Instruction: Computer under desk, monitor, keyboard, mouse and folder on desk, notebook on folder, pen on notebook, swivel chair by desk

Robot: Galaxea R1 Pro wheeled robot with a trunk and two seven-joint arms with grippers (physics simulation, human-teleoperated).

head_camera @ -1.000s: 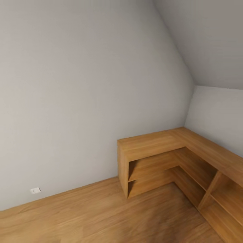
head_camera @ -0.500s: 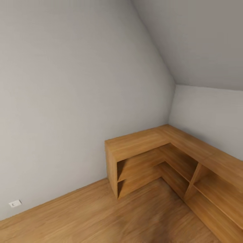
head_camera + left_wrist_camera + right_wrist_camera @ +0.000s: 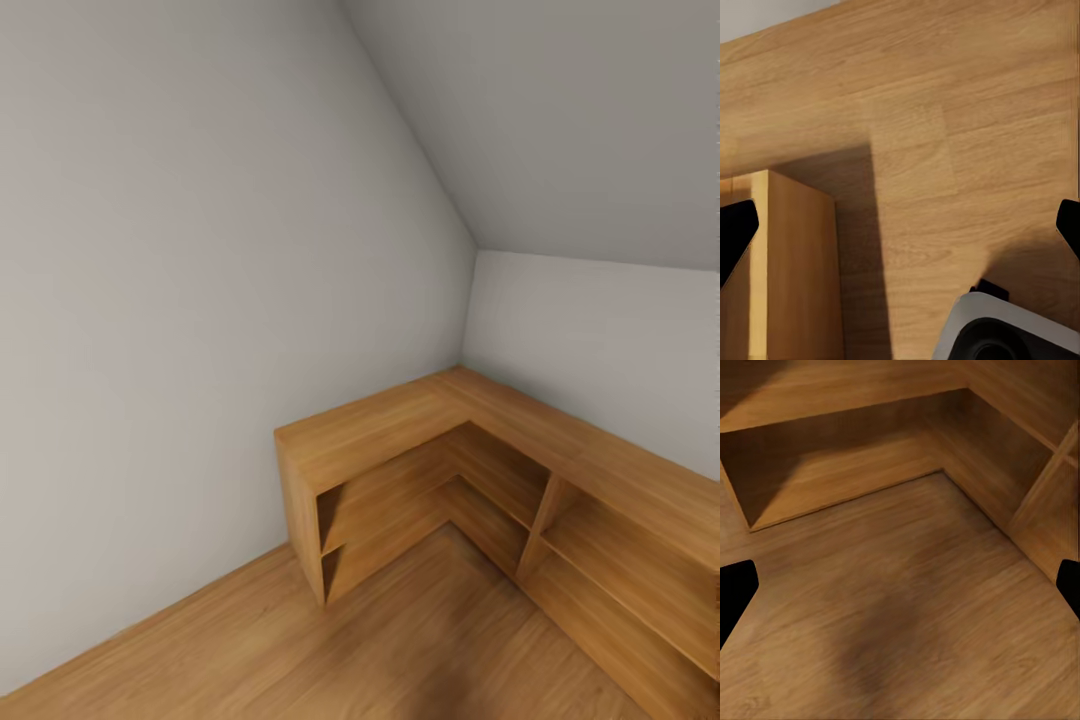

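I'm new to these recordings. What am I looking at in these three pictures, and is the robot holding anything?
These are simulator renders from a wheeled two-armed robot. The head camera looks into a room corner: grey walls, a wooden floor and an L-shaped wooden shelf unit with open compartments. The other two pictures come from cameras near each gripper. The left gripper and right gripper show dark fingertips at the picture edges, wide apart, holding nothing. None of the desk items are visible; the robot seems to be on its way.
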